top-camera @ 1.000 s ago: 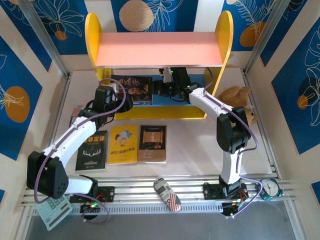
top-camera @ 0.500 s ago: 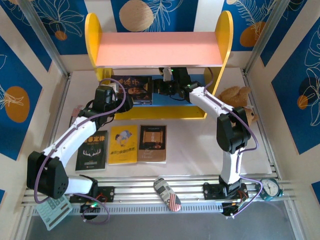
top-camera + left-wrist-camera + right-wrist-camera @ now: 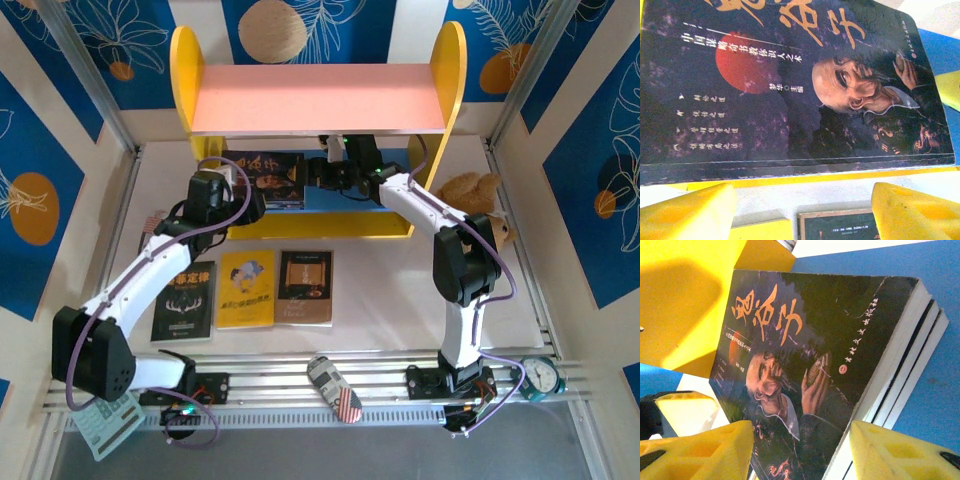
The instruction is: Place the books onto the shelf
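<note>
Lying flat on the shelf's (image 3: 452, 70) blue board (image 3: 920, 270), the portrait book (image 3: 790, 85) tops a small stack just ahead of both grippers. It looks like a light, floppy paperback with a glossy cover that pads would skid on. It probably wants taking across its thickness at the middle of a long edge, so it does not droop. Since it lies flat with no gap beneath, nudging it by its edges seems easier than lifting. The left gripper (image 3: 802, 192) is spread and empty, with the book's near edge just beyond its tips. The right gripper (image 3: 801, 427) has its pads apart with the stack's corner between them, though whether they pinch it I cannot tell. The other three books (image 3: 246, 288) lie in a row on the table (image 3: 400, 300), behind the left gripper. Against a second ago, the right gripper has crept slightly deeper under the pink board (image 3: 320, 98). The book and the left gripper have barely moved.
</note>
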Robot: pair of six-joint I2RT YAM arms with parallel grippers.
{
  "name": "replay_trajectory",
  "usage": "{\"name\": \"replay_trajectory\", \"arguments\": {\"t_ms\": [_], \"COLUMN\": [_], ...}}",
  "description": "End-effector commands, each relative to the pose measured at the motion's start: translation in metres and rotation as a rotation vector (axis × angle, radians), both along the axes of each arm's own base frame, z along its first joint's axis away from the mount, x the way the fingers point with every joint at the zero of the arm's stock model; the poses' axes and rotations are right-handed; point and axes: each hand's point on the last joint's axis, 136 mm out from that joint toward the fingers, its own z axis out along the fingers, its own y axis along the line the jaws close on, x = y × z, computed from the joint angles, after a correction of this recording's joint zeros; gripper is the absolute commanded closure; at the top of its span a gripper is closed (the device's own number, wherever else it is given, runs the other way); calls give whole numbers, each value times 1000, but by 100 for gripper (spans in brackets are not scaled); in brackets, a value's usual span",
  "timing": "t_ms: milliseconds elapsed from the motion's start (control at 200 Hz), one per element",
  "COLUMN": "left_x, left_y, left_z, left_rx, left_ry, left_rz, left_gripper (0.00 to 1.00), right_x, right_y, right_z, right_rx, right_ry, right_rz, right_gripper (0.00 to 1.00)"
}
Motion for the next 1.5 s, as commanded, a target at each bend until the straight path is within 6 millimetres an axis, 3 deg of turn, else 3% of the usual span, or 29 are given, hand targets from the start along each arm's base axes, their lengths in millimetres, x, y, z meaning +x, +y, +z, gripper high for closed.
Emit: {"name": "replay_trajectory", "arguments": {"t_ms": [0, 330, 735, 1246, 1496], "left_x": [0, -10, -28, -13, -4], "left_y": [10, 19, 29, 26, 22], "left_z": [25, 41, 54, 20, 5], "left_rx": [12, 32, 40, 67, 63], "left_ry": [-50, -59, -79, 14, 37], "left_rz": [21, 42, 57, 60, 51], "left_gripper": [27, 27, 25, 26, 26], "right_x": [-2, -13, -45, -53, -56], "right_y": [-4, -13, -2, -1, -6], "right_z": [6, 7, -17, -13, 0], "right_rx": [18, 14, -19, -27, 2], "right_ry": [-1, -2, 33, 20, 10], "right_rz": [7, -1, 45, 45, 52], "right_gripper": [46, 45, 45, 45, 45]}}
